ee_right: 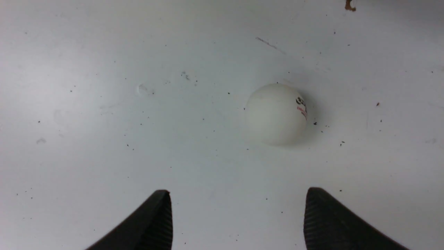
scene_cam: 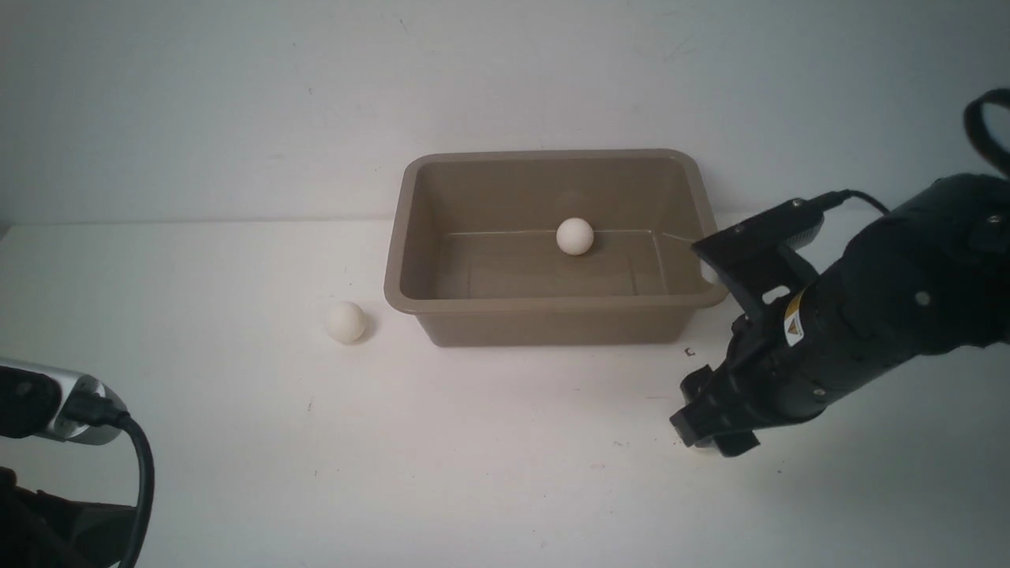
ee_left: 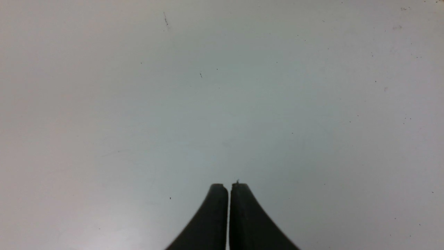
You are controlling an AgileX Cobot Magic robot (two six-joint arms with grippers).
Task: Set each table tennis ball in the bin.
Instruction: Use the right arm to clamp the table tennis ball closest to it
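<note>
White speckled tabletop (ee_right: 104, 139), pale wall (scene_cam: 237, 79); left jaws clenched, right jaws released near ball (ee_right: 276, 114).

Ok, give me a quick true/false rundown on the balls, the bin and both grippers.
One table tennis ball lies inside the bin. True.
The right gripper is shut on a ball. False: it is open, and the printed ball lies on the table ahead of it, unheld.
The left gripper is shut and empty. True.
The loose ball on the bin's left touches its wall. False: it lies apart from the bin.
</note>
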